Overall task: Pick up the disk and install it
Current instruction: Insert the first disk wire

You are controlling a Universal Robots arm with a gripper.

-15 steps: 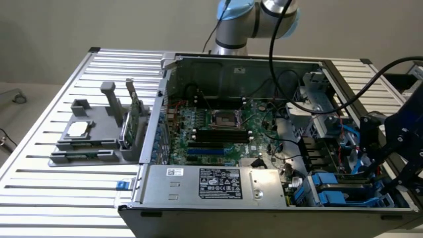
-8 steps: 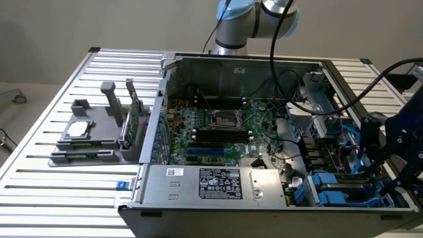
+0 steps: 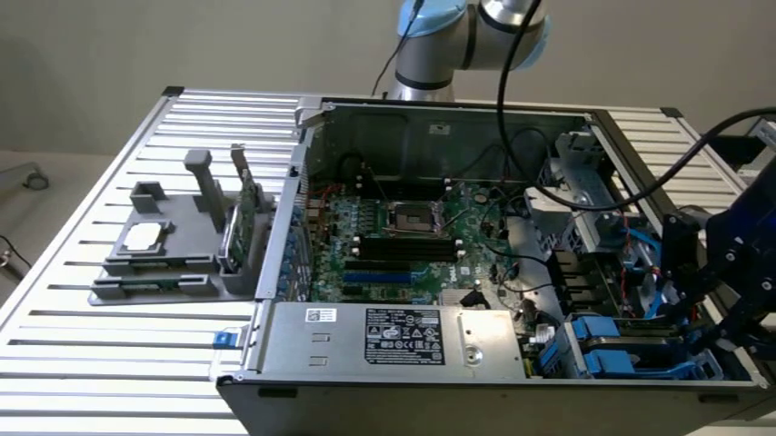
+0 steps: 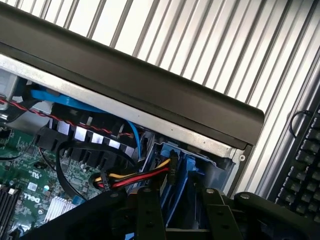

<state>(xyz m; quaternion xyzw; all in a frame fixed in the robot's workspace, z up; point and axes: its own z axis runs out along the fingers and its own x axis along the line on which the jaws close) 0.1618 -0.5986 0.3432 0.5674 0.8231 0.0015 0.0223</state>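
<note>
- Slatted metal worktop (image 3: 73, 354) carries the open computer case (image 3: 485, 400).
- Gripper (image 4: 179, 196) hangs over its corner drive bay, the blue-framed disk (image 4: 190, 172) apparently between the jaws; gripped or loose, I cannot tell.
- Best kept square to the bay, clear of the yellow-red cable (image 4: 145, 176).

Bright even light, glare on the ribbed table (image 3: 73, 354).
</note>
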